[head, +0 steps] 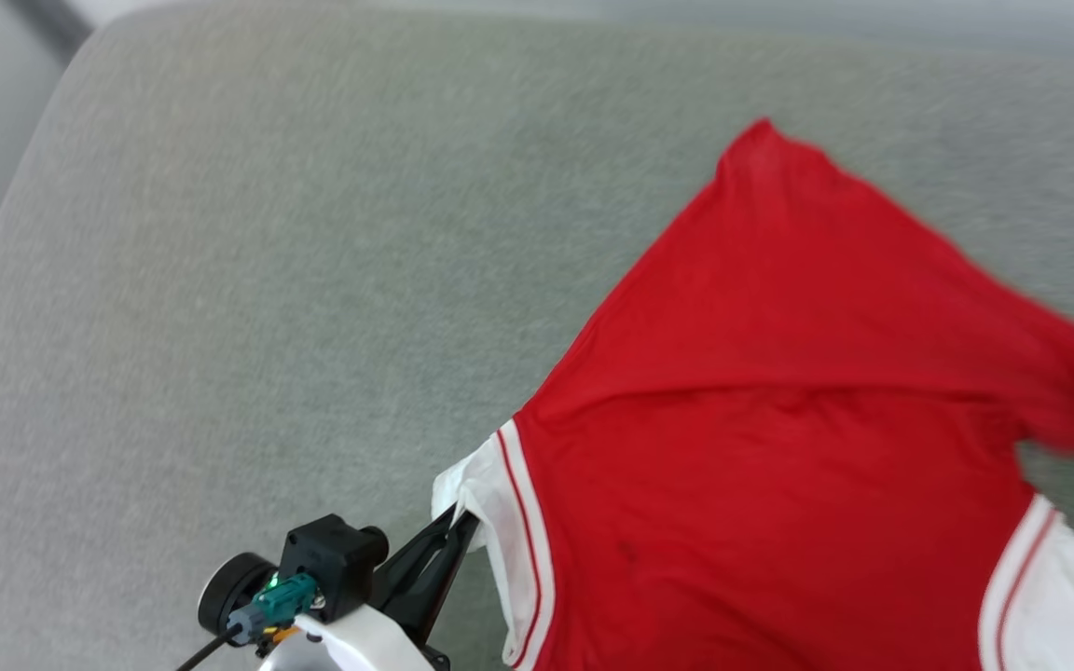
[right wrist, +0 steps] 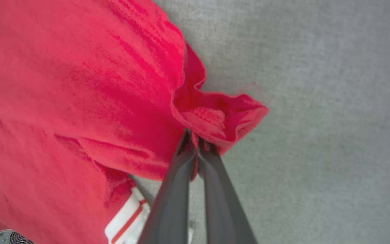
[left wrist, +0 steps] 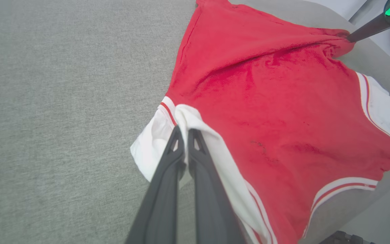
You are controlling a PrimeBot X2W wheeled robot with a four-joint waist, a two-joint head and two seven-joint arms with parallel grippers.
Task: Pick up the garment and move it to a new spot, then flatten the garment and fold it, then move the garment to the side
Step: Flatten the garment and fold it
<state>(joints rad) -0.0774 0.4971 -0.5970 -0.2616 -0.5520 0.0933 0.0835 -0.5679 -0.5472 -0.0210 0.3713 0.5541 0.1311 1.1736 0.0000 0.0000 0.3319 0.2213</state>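
The red jersey-style shirt with white sleeves and red-and-white striped trim is lying plain side up on the right half of a grey fabric-covered surface. It is reaching toward the near edge, well apart from the rounded far-left corner. No letters or number are showing on the side that is facing up. A long crease is running across the red body from the left sleeve seam toward the right side. Beyond it the cloth is narrowing to a point aimed at the far edge.

The white left sleeve is bunching up at the shirt's near-left side. The other white sleeve is spreading at the near-right, beside its striped band.

The left gripper is coming in from the near edge. In the left wrist view its two dark fingers are standing pressed together, pinching a fold of the white sleeve at the tips of the left gripper.

In the right wrist view the right gripper is showing its fingers drawn narrow too, clamping a gathered lump of the red fabric at the shirt's right edge. The cloth is puckering around the tips there, above bare grey surface. The left wrist view is also catching one dark finger of that right gripper meeting the red cloth.
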